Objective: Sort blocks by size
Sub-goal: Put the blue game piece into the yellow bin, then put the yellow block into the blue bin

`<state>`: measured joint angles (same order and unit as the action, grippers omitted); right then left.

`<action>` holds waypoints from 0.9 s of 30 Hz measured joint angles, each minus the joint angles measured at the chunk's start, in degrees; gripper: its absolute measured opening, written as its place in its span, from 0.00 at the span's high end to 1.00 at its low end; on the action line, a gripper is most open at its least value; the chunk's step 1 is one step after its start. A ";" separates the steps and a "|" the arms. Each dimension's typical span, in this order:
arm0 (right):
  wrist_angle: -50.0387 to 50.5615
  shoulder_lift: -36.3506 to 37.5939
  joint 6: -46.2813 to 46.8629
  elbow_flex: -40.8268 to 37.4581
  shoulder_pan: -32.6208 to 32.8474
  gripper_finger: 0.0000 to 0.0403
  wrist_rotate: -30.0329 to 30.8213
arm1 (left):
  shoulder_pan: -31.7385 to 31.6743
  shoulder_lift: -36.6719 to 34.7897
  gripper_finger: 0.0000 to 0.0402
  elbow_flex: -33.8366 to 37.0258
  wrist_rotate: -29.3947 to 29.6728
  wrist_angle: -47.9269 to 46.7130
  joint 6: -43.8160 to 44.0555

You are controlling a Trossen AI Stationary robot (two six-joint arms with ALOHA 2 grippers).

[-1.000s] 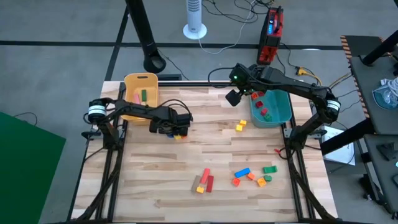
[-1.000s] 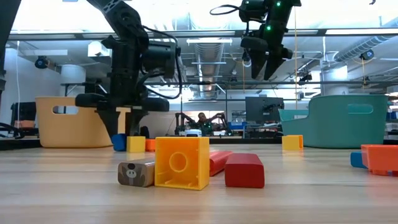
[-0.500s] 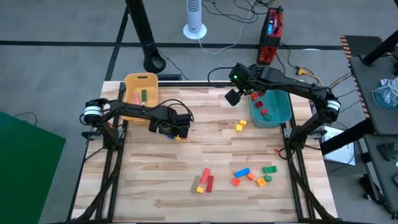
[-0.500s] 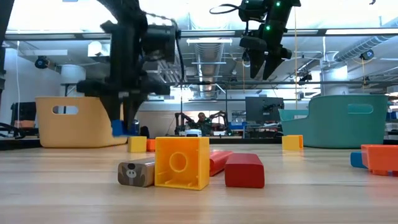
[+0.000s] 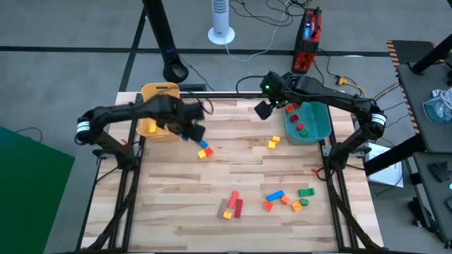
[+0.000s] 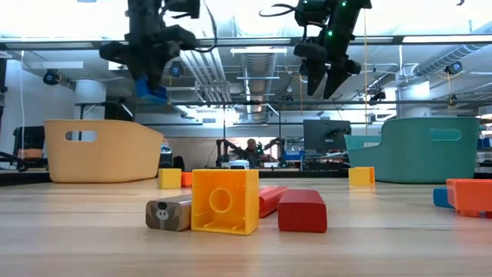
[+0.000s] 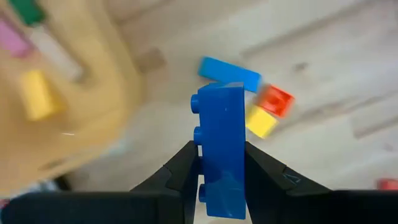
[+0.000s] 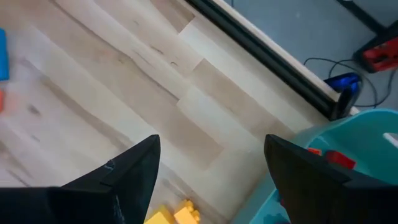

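**Long blue bar carried toward the yellow bin**

Pale wooden tabletop (image 5: 233,169). Far left, the yellow plastic bin (image 5: 150,127) holds green, pink and yellow blocks. Just beside it, the left gripper (image 7: 219,171) pinches a long blue studded bar (image 7: 221,149) aloft; a loose grip might drop it short. Far right, the right gripper (image 8: 208,168) hangs spread by the teal plastic bin (image 5: 316,127) of red blocks.
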<state>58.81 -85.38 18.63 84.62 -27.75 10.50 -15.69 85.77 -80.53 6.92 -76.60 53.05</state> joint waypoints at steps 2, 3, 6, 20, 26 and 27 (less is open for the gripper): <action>0.00 0.00 1.27 0.02 0.02 0.30 -0.71 | -4.04 -2.26 0.79 0.69 0.30 -2.05 -2.24; -0.02 0.00 1.66 0.02 0.00 0.29 -1.18 | -5.99 -3.44 0.79 1.15 1.14 -2.82 -3.06; -1.39 0.00 2.88 0.00 0.02 0.28 -1.97 | -11.88 -6.00 0.79 2.41 5.36 -2.89 -5.38; -4.76 0.00 10.06 0.02 0.13 0.28 -6.06 | -22.11 -6.11 0.71 2.98 10.48 -2.70 -16.77; -5.49 0.00 11.01 0.02 1.53 0.31 -6.11 | -21.99 -5.67 0.70 2.62 12.56 -2.28 -19.37; -5.74 0.00 11.61 0.02 2.05 0.31 -6.25 | -21.92 -5.81 0.70 2.54 12.69 -2.12 -19.58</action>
<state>53.07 -85.38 30.24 84.64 -25.69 4.25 -37.61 79.97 -77.99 19.61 -78.72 33.48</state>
